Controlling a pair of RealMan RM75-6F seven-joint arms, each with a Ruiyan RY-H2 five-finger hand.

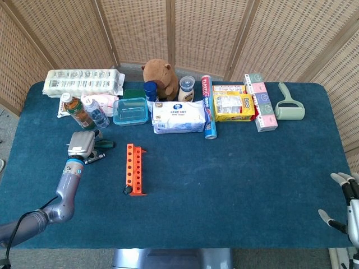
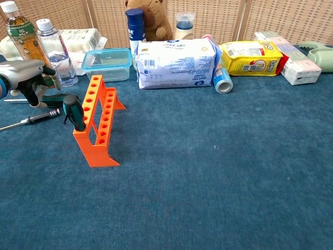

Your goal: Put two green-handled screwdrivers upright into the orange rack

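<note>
On the blue felt-like table (image 2: 218, 172), the left hand (image 2: 28, 78) curls narrowly over a green-handled screwdriver (image 2: 54, 99).

blue-covered table (image 1: 235, 185), orange rack (image 1: 134, 168) near its left, bottles (image 1: 78, 110), boxes (image 1: 260, 101), wipes pack (image 1: 179, 117) along the back

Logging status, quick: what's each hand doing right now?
Left hand: over the lying green screwdriver, grip cannot be told.
Right hand: open, holding nothing.

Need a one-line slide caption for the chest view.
Left hand reaches over a green-handled screwdriver lying beside the orange rack, where one screwdriver already stands.
</note>
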